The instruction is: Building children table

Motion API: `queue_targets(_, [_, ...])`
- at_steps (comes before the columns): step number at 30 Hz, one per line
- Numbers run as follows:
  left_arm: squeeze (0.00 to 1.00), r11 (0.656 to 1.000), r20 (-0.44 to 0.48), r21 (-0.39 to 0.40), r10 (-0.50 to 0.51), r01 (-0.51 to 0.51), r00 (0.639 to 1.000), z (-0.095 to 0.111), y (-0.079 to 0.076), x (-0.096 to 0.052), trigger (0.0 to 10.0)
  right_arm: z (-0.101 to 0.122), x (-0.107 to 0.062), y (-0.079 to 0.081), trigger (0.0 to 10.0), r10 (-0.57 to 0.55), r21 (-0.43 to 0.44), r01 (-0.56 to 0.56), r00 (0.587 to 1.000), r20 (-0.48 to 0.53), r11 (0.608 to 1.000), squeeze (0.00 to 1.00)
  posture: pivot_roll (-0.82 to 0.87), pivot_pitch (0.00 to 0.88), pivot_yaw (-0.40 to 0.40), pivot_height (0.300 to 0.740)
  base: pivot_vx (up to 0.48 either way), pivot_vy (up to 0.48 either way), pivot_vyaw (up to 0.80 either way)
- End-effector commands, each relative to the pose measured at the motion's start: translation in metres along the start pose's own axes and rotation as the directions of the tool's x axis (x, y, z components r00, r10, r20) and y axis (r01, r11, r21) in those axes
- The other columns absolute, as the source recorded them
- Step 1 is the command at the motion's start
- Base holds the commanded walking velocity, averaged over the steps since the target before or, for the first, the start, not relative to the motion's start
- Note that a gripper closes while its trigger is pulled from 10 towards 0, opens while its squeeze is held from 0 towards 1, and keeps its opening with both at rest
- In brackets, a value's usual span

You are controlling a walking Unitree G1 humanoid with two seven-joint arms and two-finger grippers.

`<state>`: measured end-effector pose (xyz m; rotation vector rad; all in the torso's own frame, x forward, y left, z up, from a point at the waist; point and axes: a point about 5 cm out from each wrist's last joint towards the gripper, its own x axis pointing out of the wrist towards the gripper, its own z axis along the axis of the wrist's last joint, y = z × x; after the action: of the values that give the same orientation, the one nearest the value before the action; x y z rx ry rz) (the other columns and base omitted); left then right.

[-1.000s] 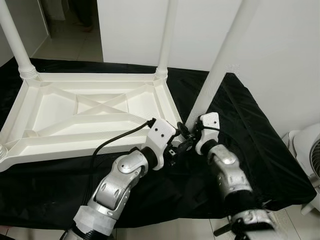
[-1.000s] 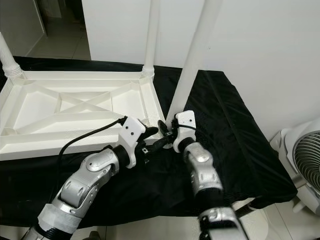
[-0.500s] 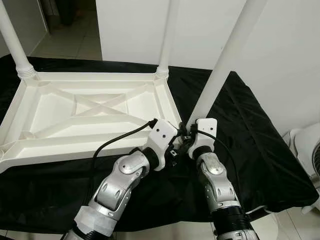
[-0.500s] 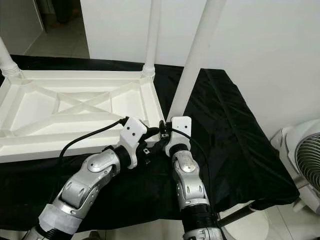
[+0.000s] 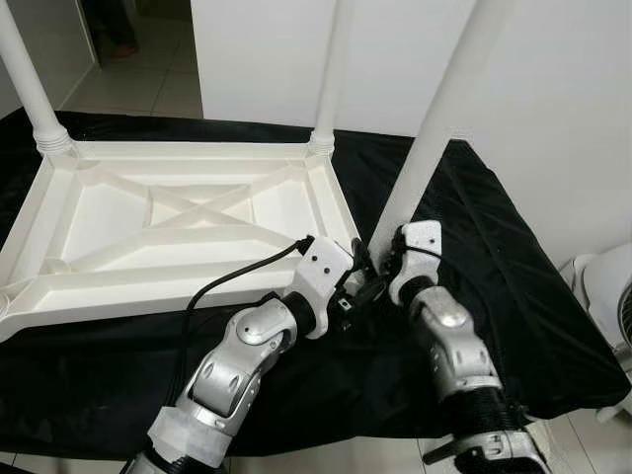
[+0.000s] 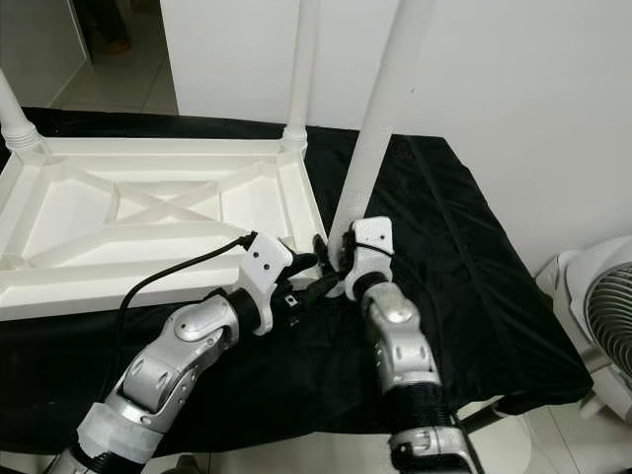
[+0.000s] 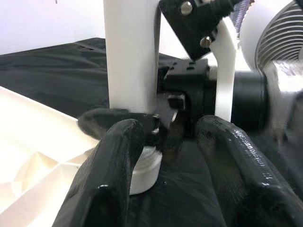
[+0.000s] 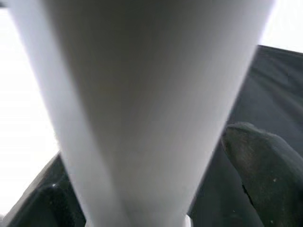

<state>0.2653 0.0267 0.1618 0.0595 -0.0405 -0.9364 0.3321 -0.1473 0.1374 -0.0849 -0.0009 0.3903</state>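
Black-draped bench (image 5: 513, 296) carries the upturned white tabletop (image 5: 178, 227): legs stand at the 11 and 1 o'clock corners, while the right gripper (image 5: 380, 269) is open around the third leg (image 5: 434, 128) at the 5 o'clock corner, left gripper (image 7: 165, 137) open beside; fourth unseen.

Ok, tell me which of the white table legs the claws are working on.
The near-right white plastic leg, leaning at the upturned white tabletop's corner. The right claw is open around its base; the left claw sits beside it. The other legs stand untouched.
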Motion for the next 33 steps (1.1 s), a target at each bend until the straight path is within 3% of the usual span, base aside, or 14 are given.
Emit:
queue_targets(1, [0.0, 0.999, -0.002, 0.0, -0.033, 0.033, 0.999, 0.001, -0.001, 0.001, 10.0, -0.002, 0.0, -0.004, 10.0, 0.046, -0.007, -0.046, 0.999, -0.006, 0.999, 0.0, 0.12, 0.0, -0.088, 0.74, 0.0, 0.0, 0.0])
queue_targets(6, [0.0, 1.0, -0.001, 0.003, -0.03, 0.03, 1.0, 0.002, 0.0, 0.0, 10.0, -0.004, 0.0, -0.004, 10.0, 0.204, -0.064, -0.206, 0.978, -0.035, 0.976, 0.0, 0.13, 0.0, -0.079, 0.74, 0.0, 0.0, 0.0])
queue_targets(8, [0.0, 1.0, -0.001, 0.003, -0.03, 0.03, 1.0, 0.002, 0.0, 0.0, 10.0, -0.004, 0.0, -0.004, 10.0, 0.204, -0.064, -0.206, 0.978, -0.035, 0.976, 0.0, 0.13, 0.0, -0.079, 0.74, 0.0, 0.0, 0.0])
queue_targets(10, [0.0, 1.0, -0.002, 0.003, -0.027, 0.027, 1.0, 0.002, 0.002, 0.0, 10.0, -0.008, 0.002, 0.0, 10.0, 0.315, -0.086, -0.32, 0.947, -0.067, 0.944, 0.0, 0.13, 0.0, -0.076, 0.74, 0.0, 0.0, 0.0])
queue_targets(20, [0.0, 1.0, -0.008, 0.003, -0.028, 0.028, 1.0, 0.003, 0.004, 0.0, 10.0, -0.009, 0.018, 0.004, 10.0, 0.396, -0.121, -0.404, 0.914, -0.087, 0.907, 0.0, 0.14, 0.0, -0.079, 0.74, 0.0, 0.0, 0.0])
queue_targets(21, [0.0, 1.0, -0.01, -0.003, -0.028, 0.028, 1.0, 0.002, 0.004, 0.0, 10.0, -0.008, 0.02, 0.005, 7.4, 0.393, -0.117, -0.401, 0.915, -0.087, 0.909, 0.0, 0.15, 0.0, -0.08, 0.74, 0.0, 0.0, 0.0])
queue_targets(23, [0.0, 1.0, -0.012, -0.007, -0.028, 0.028, 1.0, 0.002, 0.004, 0.0, 10.0, -0.008, 0.022, 0.005, 7.4, 0.393, -0.113, -0.401, 0.915, -0.086, 0.909, 0.0, 0.15, 0.0, -0.08, 0.74, 0.0, 0.0, 0.0])
queue_targets(24, [0.0, 1.0, -0.016, -0.009, -0.026, 0.026, 1.0, 0.001, 0.004, 0.0, 10.0, -0.008, 0.024, 0.005, 2.6, 0.393, -0.107, -0.4, 0.916, -0.079, 0.91, 0.0, 0.15, 0.0, -0.082, 0.74, 0.0, 0.0, 0.0])
queue_targets(25, [0.0, 1.0, -0.016, -0.009, -0.026, 0.026, 1.0, 0.001, 0.004, 0.0, 10.0, -0.008, 0.024, 0.005, 2.6, 0.393, -0.107, -0.4, 0.916, -0.079, 0.91, 0.0, 0.15, 0.0, -0.082, 0.74, 0.0, 0.0, 0.0])
queue_targets(26, [0.0, 1.0, -0.026, -0.019, -0.019, 0.019, 0.999, -0.002, 0.005, 0.0, 10.0, -0.008, 0.025, 0.005, 0.0, 0.389, -0.098, -0.395, 0.918, -0.075, 0.913, 0.0, 0.15, 0.0, -0.082, 0.74, 0.0, 0.0, 0.0])
queue_targets(33, [0.0, 0.998, -0.034, -0.062, 0.0, -0.002, 0.999, -0.007, 0.006, -0.003, 10.0, -0.012, 0.027, 0.01, 0.0, 0.387, -0.034, -0.389, 0.921, -0.047, 0.921, 0.0, 0.16, 0.0, -0.085, 0.74, 0.0, 0.0, 0.0])
